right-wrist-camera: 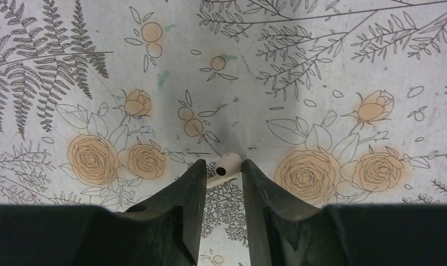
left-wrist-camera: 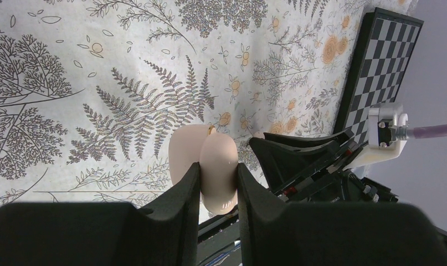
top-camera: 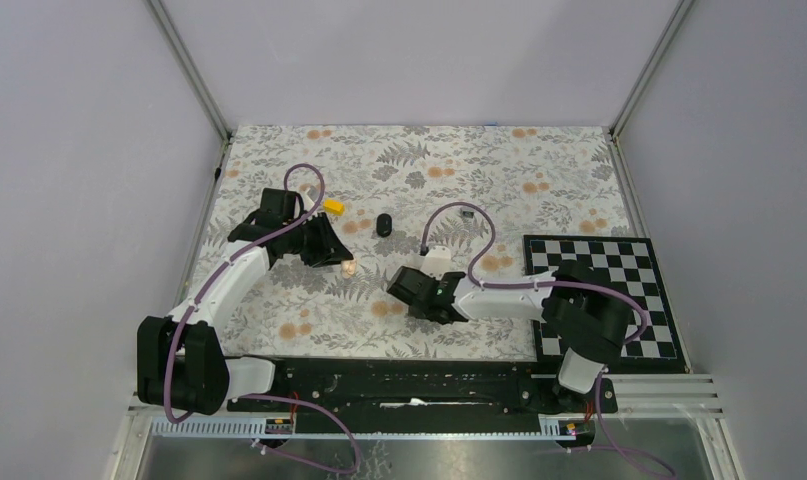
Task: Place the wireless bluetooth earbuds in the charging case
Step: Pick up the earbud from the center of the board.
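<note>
Left gripper (left-wrist-camera: 218, 167): narrow, clamped on the charging case (left-wrist-camera: 218, 158), as I read it: a peach, glossy, two-lobed rounded shell, hinged open.
Case place: left of centre well above the floral-printed tablecloth (top-camera: 539, 170), at the left fingertips. It does not touch the cloth.
Case axis: the lobes sit side by side, with a small hinge-like tab where they meet.
Right gripper (right-wrist-camera: 224, 164): narrow, not yet closed on an earbud (right-wrist-camera: 230, 162), as I judge it: a tiny cream cylindrical piece with a dark dot. It is just right of the case and apart from it.
Earbud axis: spans finger to finger, slightly slanted. Which end is the ear tip is unclear.
Step advice: hold the case steady, bring the earbud over the open cavity, turn its length to match the socket, lower slowly, and release only once seated.
Aside: a black glossy pebble-shaped object (top-camera: 384, 224) lies beyond both grippers, untouched.
</note>
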Motion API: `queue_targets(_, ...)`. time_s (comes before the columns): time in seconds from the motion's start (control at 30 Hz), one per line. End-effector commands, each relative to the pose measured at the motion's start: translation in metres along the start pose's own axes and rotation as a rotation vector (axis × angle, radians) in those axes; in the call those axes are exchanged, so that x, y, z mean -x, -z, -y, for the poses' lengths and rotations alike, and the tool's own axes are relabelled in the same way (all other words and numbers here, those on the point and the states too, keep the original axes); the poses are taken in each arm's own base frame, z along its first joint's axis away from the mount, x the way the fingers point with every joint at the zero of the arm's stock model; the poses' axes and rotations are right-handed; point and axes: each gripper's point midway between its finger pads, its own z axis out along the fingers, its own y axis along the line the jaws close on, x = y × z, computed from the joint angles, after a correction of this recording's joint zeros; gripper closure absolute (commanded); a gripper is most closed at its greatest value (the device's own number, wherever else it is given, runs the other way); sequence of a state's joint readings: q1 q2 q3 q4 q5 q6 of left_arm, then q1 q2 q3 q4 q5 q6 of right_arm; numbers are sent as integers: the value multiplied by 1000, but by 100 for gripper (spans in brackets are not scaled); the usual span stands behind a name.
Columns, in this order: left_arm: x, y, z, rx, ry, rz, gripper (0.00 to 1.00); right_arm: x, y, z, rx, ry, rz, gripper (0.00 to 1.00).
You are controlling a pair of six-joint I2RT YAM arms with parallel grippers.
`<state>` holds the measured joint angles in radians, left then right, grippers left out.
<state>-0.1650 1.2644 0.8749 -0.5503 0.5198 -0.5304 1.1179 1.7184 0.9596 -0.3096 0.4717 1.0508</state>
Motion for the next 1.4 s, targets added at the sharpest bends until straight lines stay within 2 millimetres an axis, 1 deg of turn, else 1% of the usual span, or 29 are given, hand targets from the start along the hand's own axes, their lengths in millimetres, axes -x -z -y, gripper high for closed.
queue_targets(0.0,4,6,10,-42,-49,32,100,17,-4,-5,-31,33,55,63)
queue_targets(0.13,3,6,9,-41,-50,33,100,18,-8,-10,-44,66,49,61)
queue_targets(0.23,3,6,9,-40,-52,34,100,19,-9,-13,-47,85,47,61)
queue_targets(0.43,2,5,8,-37,-51,32,100,23,-8,-15,-42,104,58,74)
queue_targets(0.7,2,5,7,-35,-51,30,100,26,-2,-16,-22,134,60,77)
queue_targets(0.73,2,5,7,-34,-51,30,100,26,-2,-19,-3,146,62,77)
queue_targets(0.83,2,5,7,-36,-51,28,100,23,-2,-19,31,178,58,75)
queue_targets(0.87,2,5,7,-36,-52,30,100,21,-2,-18,37,187,55,73)
queue_targets(0.97,2,5,7,-36,-53,29,100,15,-1,-15,52,219,36,64)
queue_targets(1.07,1,4,7,-35,-49,25,100,13,0,-14,57,237,25,60)
queue_targets(1.2,2,4,7,-35,-47,25,100,16,2,-14,36,230,22,59)
queue_targets(1.3,2,4,7,-35,-48,26,100,17,3,-10,-13,219,10,64)
queue_targets(1.37,2,4,7,-35,-48,25,100,18,3,-10,-33,216,3,65)
